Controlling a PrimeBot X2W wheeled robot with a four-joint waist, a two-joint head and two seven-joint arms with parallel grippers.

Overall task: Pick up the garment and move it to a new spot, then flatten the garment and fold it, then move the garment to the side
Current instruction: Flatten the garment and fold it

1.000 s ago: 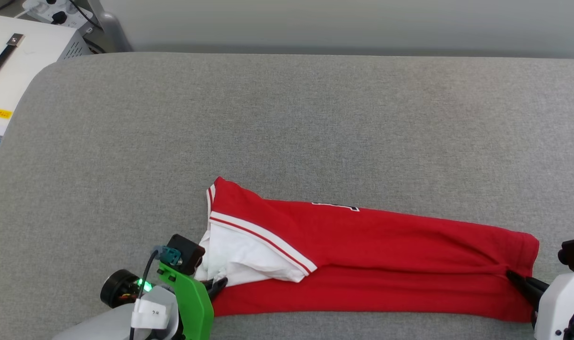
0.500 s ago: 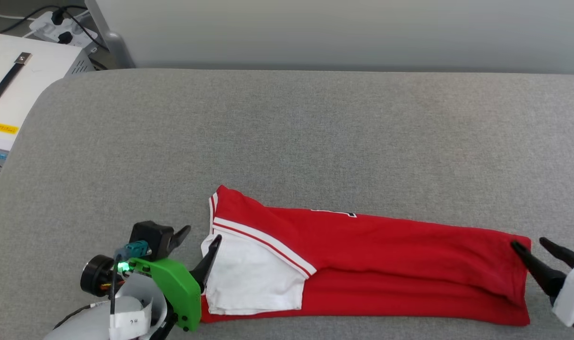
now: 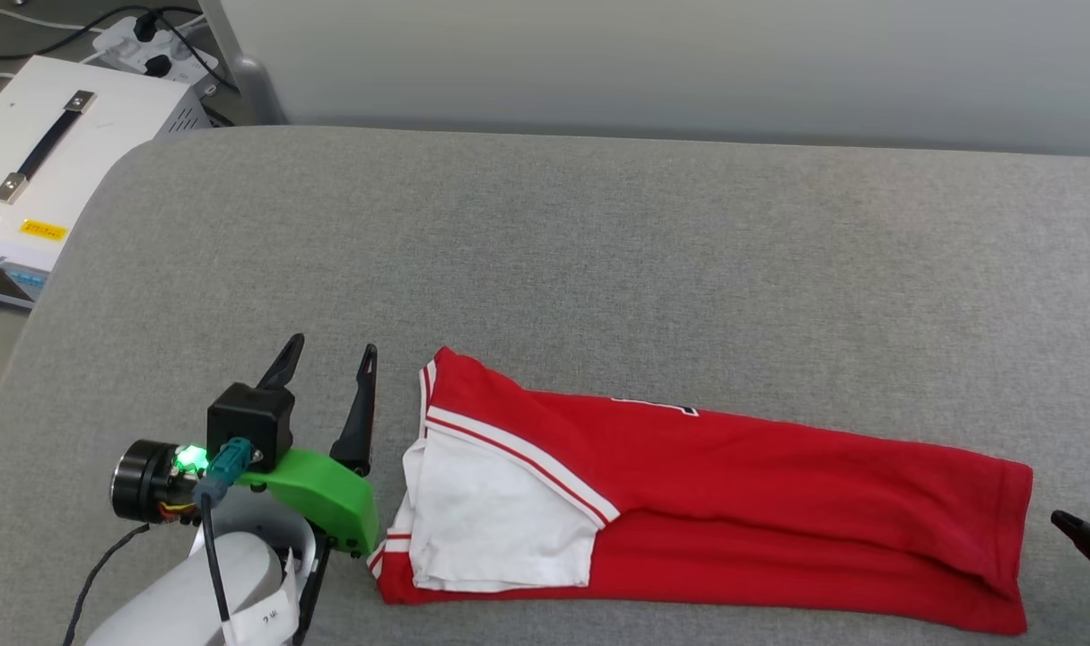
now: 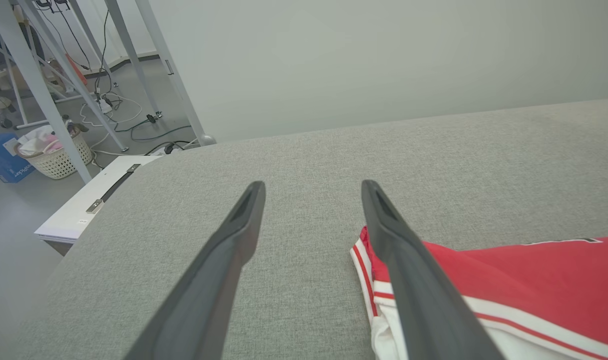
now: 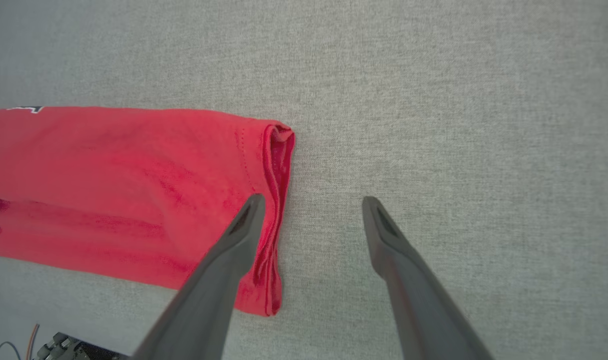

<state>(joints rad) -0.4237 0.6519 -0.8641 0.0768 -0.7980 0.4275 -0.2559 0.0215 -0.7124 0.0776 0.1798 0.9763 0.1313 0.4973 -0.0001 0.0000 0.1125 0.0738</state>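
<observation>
Left pincer and right pincer released; garment stretches left-right, sleeve leftward.

Right pincer partly off-frame

Left tool, lower left of the head view: two dark fingers spread wide, pointing away from the body, holding nothing. Behind it are the green wrist bracket and pale forearm. Right tool (fingertips at the right edge): likewise parted and empty.
</observation>
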